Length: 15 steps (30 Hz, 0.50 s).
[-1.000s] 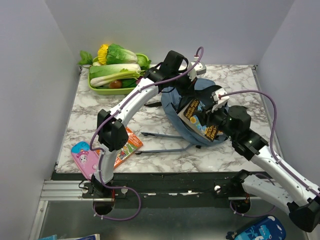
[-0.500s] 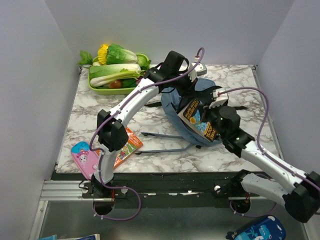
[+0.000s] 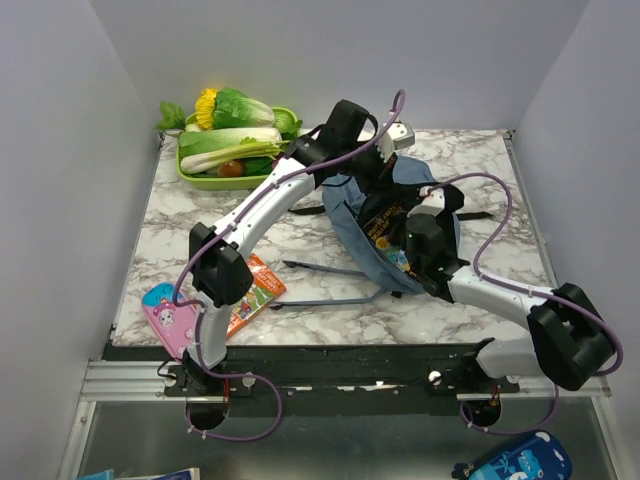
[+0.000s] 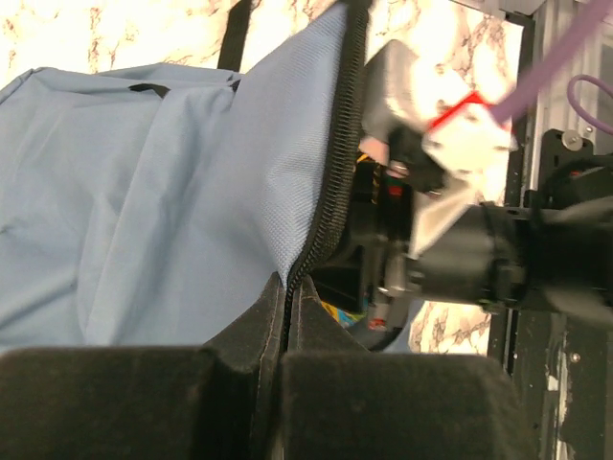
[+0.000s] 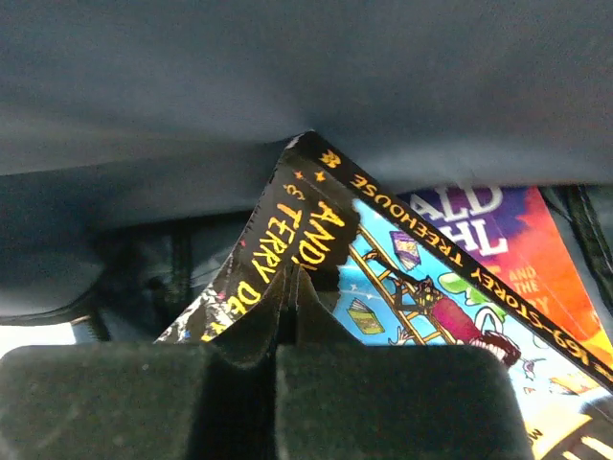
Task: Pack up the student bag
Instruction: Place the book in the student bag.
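Note:
The dusty-blue student bag (image 3: 345,215) lies at the middle right of the marble table, its mouth held up. My left gripper (image 3: 388,143) is shut on the bag's zipper edge (image 4: 330,182), pinched between its fingertips (image 4: 273,297). My right gripper (image 5: 295,276) is shut and reaches into the bag's dark inside, its tips against the cover of a black-and-blue storybook (image 5: 421,297). Nothing shows between its jaws. That book (image 3: 385,228) sits mostly inside the bag. A purple and orange book (image 5: 508,240) lies under it.
A green tray of vegetables (image 3: 228,150) stands at the back left. An orange book (image 3: 256,290) and a pink pencil case (image 3: 172,318) lie at the front left. The bag's blue-grey straps (image 3: 325,270) trail towards the front. A blue pouch (image 3: 515,460) sits below the table's edge.
My right gripper went from part open to shut and pushed left, deeper into the bag. The storybook has sunk further in. The left gripper kept its hold.

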Tool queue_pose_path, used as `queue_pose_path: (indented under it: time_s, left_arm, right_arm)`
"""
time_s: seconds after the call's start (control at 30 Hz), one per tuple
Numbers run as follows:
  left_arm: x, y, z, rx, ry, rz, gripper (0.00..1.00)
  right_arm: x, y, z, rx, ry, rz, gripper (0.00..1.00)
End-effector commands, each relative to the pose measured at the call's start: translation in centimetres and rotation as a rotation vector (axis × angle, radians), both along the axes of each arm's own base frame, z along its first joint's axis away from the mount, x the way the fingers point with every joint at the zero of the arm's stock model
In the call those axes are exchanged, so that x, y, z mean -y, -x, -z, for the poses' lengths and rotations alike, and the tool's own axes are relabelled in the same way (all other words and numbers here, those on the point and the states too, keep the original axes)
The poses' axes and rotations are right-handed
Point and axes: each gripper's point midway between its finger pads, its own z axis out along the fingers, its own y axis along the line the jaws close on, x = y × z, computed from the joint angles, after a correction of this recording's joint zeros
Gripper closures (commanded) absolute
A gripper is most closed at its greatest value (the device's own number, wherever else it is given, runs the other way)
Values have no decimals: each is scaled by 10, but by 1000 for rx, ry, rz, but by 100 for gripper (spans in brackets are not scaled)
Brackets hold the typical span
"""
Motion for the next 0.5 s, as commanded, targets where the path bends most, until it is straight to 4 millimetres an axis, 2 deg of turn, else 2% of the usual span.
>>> queue_pose_path:
  time_s: [0.0,0.03,0.07,0.17,0.27,0.4,0.47]
  left_arm:
    - [-1,37,-92,91,232,110,100]
    - [-3,40,-97,100,247,113,100]
    - [-6,41,-90,77,246,120,100]
    - [-6,41,-88,79,251,121,100]
    - [-7,37,-77,68,223,119,100]
    - [-9,31,-61,64,189,107,100]
    - [-10,26,-50,70,166,93,100]
  right_arm:
    - [33,-7,20,-74,36,228,99]
    - [35,-8,19,-82,32,246,99]
    - [36,-10,12,-74,28,262,99]
    - [41,-9,4,-63,45,279,99]
    - [44,-8,-12,-31,32,274,99]
    - [46,1,-26,-16,16,244,99]
    - [49,10,-40,14,-5,225,99]
